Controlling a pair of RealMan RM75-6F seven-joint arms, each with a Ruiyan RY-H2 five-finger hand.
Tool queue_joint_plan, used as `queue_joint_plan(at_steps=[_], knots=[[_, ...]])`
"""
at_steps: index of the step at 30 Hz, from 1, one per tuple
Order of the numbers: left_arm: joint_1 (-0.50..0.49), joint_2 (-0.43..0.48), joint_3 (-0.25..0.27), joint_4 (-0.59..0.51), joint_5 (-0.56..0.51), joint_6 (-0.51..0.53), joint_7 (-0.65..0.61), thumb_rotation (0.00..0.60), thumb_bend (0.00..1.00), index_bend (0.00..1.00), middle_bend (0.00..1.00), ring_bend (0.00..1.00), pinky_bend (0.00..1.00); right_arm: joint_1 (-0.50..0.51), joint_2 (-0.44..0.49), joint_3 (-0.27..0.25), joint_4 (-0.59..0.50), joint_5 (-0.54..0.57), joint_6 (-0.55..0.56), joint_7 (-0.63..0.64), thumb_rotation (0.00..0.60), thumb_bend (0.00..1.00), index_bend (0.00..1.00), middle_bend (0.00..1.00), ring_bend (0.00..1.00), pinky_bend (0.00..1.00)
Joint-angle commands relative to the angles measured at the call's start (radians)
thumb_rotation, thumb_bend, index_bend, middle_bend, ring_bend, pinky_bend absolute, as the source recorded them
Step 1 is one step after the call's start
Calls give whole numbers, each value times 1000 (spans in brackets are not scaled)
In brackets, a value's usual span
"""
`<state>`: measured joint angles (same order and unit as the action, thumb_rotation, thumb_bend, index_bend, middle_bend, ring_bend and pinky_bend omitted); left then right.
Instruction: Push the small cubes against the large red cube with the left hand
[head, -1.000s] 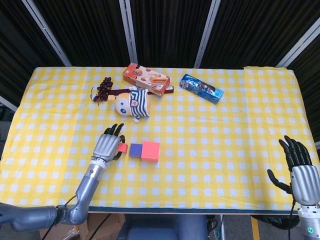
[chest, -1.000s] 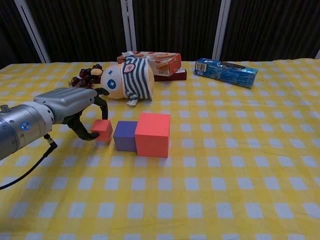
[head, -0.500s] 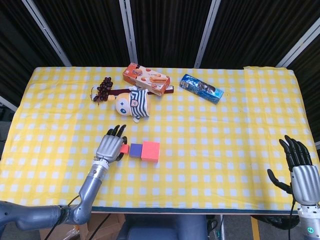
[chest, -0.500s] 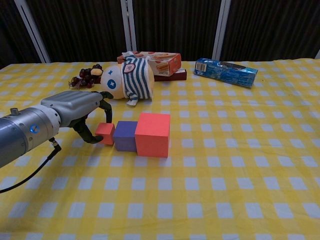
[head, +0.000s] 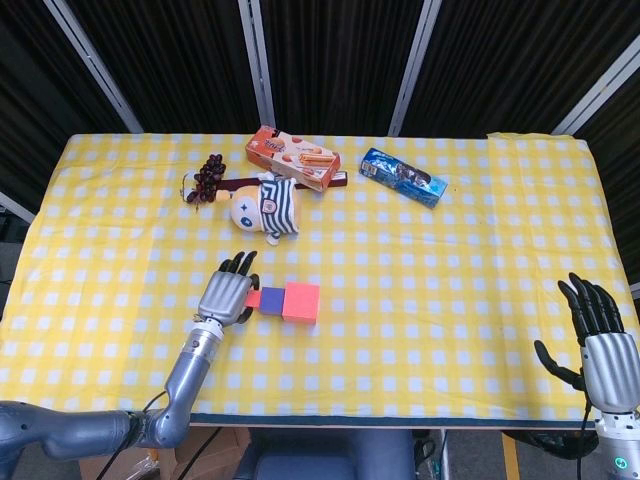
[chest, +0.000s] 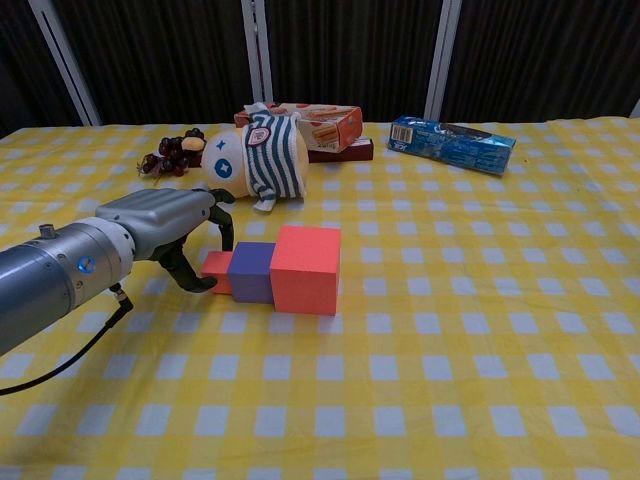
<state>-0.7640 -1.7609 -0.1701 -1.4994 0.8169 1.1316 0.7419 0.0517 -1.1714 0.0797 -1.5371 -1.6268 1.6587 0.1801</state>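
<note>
The large red cube (head: 301, 302) (chest: 304, 268) sits mid-table. A small purple cube (head: 272, 299) (chest: 251, 271) touches its left face, and a small red cube (head: 254, 298) (chest: 217, 271) lies against the purple one, making one row. My left hand (head: 226, 294) (chest: 168, 232) rests against the small red cube's left side, fingers curled over and around it, holding it between thumb and finger. My right hand (head: 598, 345) hovers at the table's near right corner with its fingers spread and nothing in it; it is seen in the head view only.
Behind the cubes lies a striped plush doll (head: 267, 206) (chest: 254, 158). Further back are a bunch of dark grapes (head: 207, 178) (chest: 170, 153), an orange snack box (head: 292, 156) (chest: 318, 123) and a blue packet (head: 403, 176) (chest: 451, 143). A yellow checked cloth (head: 450, 280) covers the table.
My left hand slid right, carrying the small red cube until it closed the gap and met the purple cube. The right hand stayed still.
</note>
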Motion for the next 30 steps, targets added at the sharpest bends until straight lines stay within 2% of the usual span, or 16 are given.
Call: queue_joint_plan(at_steps=[1,6,11,14,17,19,23,28,30], knots=[[0,0,1,0,-1,0,1,600,282,408,0,0,141,1,1,1,-1,1,-1,0,600,365,0,0,0,72],[0,5,4,-6,-11,-4,9,600,228,305,0,0,140,3,4,3,-4,2,-4,-1,600,365,0,0,0,71],[5,14,3,-18,-7,2,-1,600,218,224,0,0,137,-1,0,-1,1,-1,1,0,600,365,0,0,0,71],[23,45,3,-69,12,28,-21,600,211,182,0,0,137,-1,0,1,3,1,3,4,600,364,0,0,0,71],[41,93,21,-128,31,49,-15,600,309,160,0,0,137,-1,1,2,3,2,2,5,600,365,0,0,0,71],[53,129,34,-163,31,56,-7,600,448,151,0,0,136,-1,0,2,3,-1,6,4,600,365,0,0,0,71],[69,186,37,-240,-38,52,4,600,626,150,0,0,136,-1,-4,3,4,-9,14,3,600,365,0,0,0,71],[57,241,31,-330,-202,43,66,600,672,150,0,0,136,2,-8,5,5,-13,17,6,600,365,0,0,0,71],[48,244,33,-331,-229,43,80,600,672,150,0,0,136,3,-8,6,4,-13,17,8,600,365,0,0,0,71]])
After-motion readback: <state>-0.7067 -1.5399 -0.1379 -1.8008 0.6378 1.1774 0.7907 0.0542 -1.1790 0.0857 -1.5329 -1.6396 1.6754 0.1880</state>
